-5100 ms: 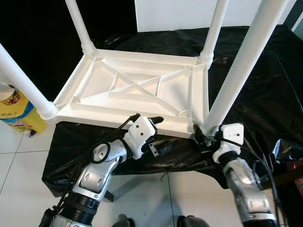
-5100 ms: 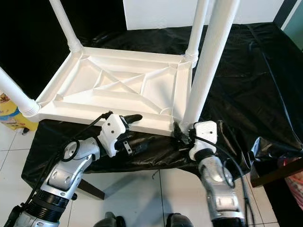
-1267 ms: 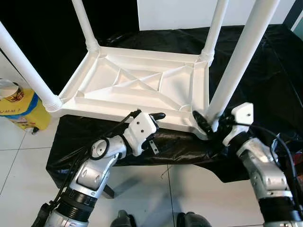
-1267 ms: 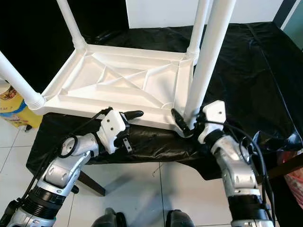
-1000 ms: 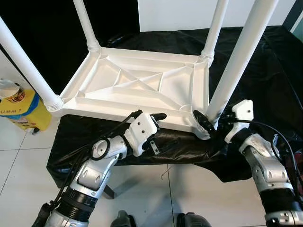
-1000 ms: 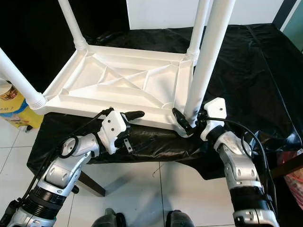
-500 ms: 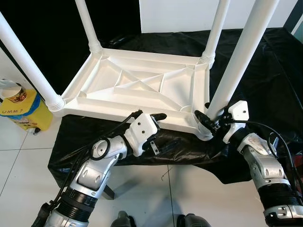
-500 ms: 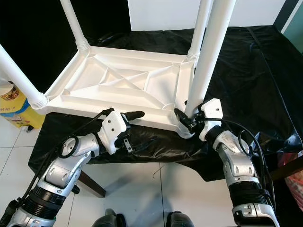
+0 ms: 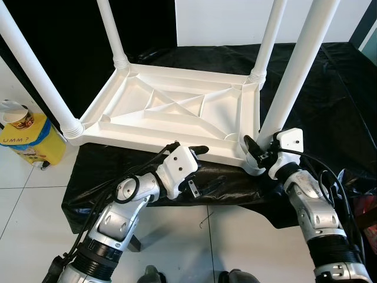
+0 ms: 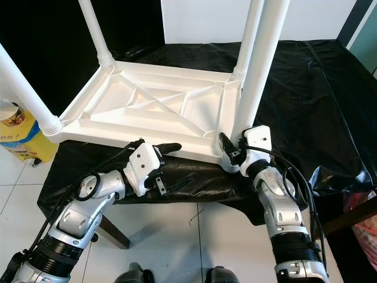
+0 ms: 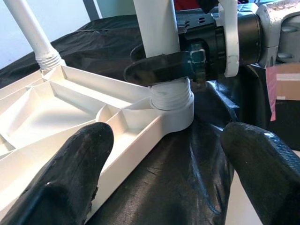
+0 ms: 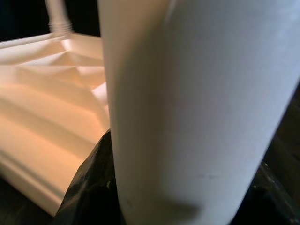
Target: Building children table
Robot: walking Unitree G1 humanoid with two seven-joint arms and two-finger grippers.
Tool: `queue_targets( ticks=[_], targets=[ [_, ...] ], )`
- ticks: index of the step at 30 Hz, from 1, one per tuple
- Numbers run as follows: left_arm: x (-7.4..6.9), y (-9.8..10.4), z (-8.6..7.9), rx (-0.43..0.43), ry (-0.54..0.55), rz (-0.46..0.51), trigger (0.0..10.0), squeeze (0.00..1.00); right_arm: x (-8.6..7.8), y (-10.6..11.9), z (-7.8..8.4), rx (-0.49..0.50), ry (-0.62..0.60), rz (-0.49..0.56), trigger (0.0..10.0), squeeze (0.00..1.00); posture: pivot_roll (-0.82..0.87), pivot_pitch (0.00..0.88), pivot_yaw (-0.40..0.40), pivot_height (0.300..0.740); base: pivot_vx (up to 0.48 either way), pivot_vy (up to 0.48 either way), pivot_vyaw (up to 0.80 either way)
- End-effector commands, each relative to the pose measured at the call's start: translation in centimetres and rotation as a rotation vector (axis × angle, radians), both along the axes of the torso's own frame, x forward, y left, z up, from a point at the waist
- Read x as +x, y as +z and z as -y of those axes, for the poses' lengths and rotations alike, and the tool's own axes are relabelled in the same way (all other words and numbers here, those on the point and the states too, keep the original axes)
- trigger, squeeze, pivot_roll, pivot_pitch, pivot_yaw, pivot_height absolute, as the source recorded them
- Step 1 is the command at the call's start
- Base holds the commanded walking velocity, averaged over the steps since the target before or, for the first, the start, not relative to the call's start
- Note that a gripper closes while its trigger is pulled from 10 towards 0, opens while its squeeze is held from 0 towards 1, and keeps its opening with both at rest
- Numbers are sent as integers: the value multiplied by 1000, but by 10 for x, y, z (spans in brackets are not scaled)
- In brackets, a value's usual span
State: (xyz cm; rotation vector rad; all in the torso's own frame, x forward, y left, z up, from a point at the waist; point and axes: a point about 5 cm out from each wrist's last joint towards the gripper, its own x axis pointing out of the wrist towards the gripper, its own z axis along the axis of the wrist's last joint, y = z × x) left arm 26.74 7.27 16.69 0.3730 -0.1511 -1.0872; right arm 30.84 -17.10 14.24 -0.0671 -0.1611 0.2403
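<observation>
A white plastic children's table [image 9: 171, 112] lies upside down on a black-covered surface, its legs pointing up. My right gripper [image 9: 257, 154] sits at the base of the near right leg [image 9: 288, 76], just above the threaded socket [image 11: 171, 101]. It is shut on the leg, with one black finger [image 11: 157, 69] curled across the front of it. In the right wrist view the leg [image 12: 197, 108] stands between dark fingers on both sides. My left gripper [image 9: 202, 168] is open at the table's near rim [image 9: 147, 144], one finger above the rim and one below.
The black sheet [image 9: 333, 100] covers the support and hangs over its near edge. A yellow container with a paper cup [image 9: 23, 138] stands on the white tiled floor [image 9: 35, 230] at the left. A white panel [image 9: 224, 20] is behind.
My right gripper stayed at the leg base, rising a little and turning slightly. The left gripper held its place. The camera shifted slightly.
</observation>
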Motion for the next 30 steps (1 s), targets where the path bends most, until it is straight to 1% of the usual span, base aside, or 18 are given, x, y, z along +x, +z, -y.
queue_targets(
  ticks=[1,2,3,5,6,9,10,12,16,17,25,30],
  targets=[
    [-1,-1,0,-6,26,11,10000,0,-3,-12,5,12,-103,-55,10000,0,-14,77,-14,740,0,0,0],
    [-1,-2,-1,-7,31,10,10000,0,-4,-13,3,33,-145,-61,10000,0,-14,77,-14,740,0,0,0],
    [-1,-2,-1,-7,31,10,10000,0,-4,-13,3,33,-145,-61,10000,0,-14,77,-14,740,0,0,0],
    [1,-2,-2,-14,42,9,10000,0,-9,-20,-4,41,-247,-93,10000,0,-17,64,-18,740,0,0,0],
    [1,-2,-2,-14,42,9,10000,0,-9,-20,-4,41,-247,-93,10000,0,-17,64,-18,740,0,0,0],
    [2,-1,-1,-30,50,8,10000,0,-15,-24,-10,46,-360,-105,10000,0,-21,53,-22,740,0,0,0],
    [2,-1,-1,-30,50,8,10000,0,-15,-24,-10,46,-360,-105,10000,0,-21,53,-22,740,0,0,0],
    [3,-2,1,-31,52,11,10000,0,-16,-26,-12,46,-412,-117,10000,0,-22,47,-24,740,0,0,0],
    [4,-2,2,-33,57,16,10000,0,-17,-27,-13,59,-446,-127,10000,0,-23,43,-24,740,0,0,0],
    [5,-1,2,-40,63,20,10000,0,-19,-26,-14,83,-471,-126,10000,0,-28,40,-21,740,0,0,0],
    [5,-1,4,-49,61,20,10000,0,-21,-22,-19,78,-462,-106,10000,0,-41,36,-19,740,0,0,0],
    [4,-2,5,-49,56,18,10000,0,-22,-20,-22,90,-421,-100,10000,0,-44,41,-18,740,0,0,0]
  ],
)
